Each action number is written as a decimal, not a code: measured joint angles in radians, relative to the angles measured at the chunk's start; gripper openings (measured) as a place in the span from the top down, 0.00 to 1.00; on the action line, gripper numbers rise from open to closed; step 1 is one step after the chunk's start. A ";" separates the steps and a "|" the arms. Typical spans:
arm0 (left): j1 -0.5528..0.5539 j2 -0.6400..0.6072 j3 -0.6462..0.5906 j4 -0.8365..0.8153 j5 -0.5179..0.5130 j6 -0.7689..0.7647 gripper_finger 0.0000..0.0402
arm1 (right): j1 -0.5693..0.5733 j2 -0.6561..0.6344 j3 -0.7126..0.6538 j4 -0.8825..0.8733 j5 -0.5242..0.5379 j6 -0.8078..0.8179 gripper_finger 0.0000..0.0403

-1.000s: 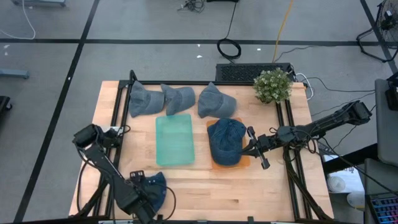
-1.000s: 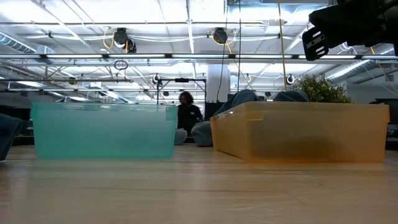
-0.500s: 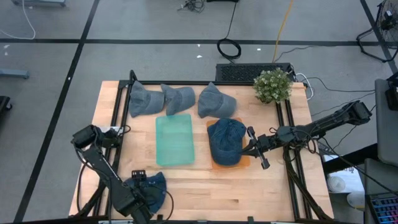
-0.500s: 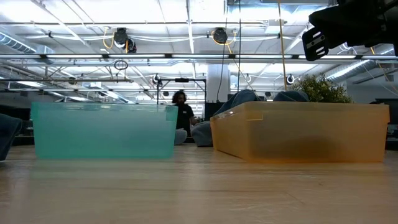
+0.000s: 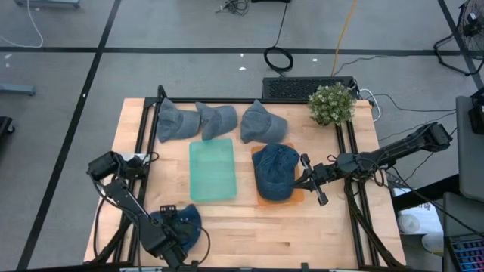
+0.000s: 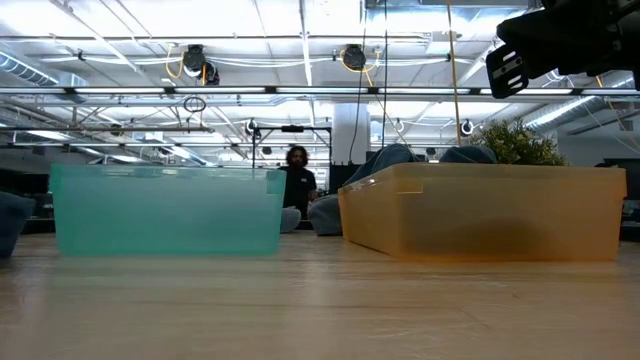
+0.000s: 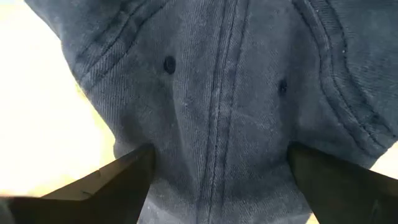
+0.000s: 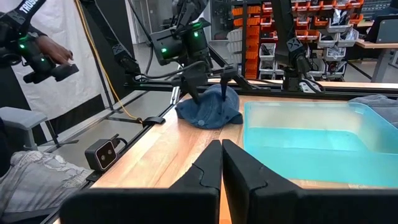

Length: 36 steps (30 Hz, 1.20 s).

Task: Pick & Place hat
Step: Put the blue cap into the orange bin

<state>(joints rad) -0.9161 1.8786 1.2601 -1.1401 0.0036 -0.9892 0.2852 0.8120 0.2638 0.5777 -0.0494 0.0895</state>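
Observation:
A blue denim hat (image 5: 185, 219) lies crown up on the wooden table near its near left corner. My left gripper (image 7: 217, 168) stands over it, pointing down and open. One finger (image 7: 118, 180) is on each side of the crown's centre seam (image 7: 217, 124). The right wrist view shows the same gripper (image 8: 210, 87) down on the hat (image 8: 208, 111). My right gripper (image 5: 301, 180) waits shut, level, beside the orange bin (image 5: 299, 196), which holds another denim hat (image 5: 274, 170). My left gripper comes at the hat's crown (image 7: 186, 155) from above, fingers open and set astride the top of the crown. The fingertips (image 8: 194, 94) reach down to the cloth, but I cannot tell whether they touch it. The hat rests on the table.
An empty teal bin (image 5: 212, 170) stands mid-table, left of the orange bin. Three more denim hats (image 5: 217, 119) lie in a row along the far edge, with a potted plant (image 5: 331, 103) at the far right. A person's hand (image 8: 53, 53) shows beyond the table.
My left gripper has come down onto the hat near the table's near left corner, staying open. The right arm has kept still.

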 joint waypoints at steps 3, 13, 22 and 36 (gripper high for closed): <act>0.007 0.000 -0.016 0.020 0.008 -0.008 0.07 | 0.000 0.000 0.000 0.000 0.000 0.000 1.00; 0.031 0.000 -0.019 0.036 0.014 -0.010 0.49 | 0.000 0.000 0.000 0.000 0.000 0.000 1.00; 0.044 0.001 -0.020 0.036 0.007 -0.039 0.96 | 0.000 0.000 0.000 -0.006 0.000 0.000 1.00; 0.145 -0.006 0.138 -0.205 -0.009 0.083 0.97 | 0.000 0.000 0.000 -0.007 0.000 0.003 1.00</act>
<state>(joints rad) -0.7706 1.8725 1.3985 -1.3448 -0.0059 -0.9060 0.2851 0.8122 0.2638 0.5705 -0.0494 0.0925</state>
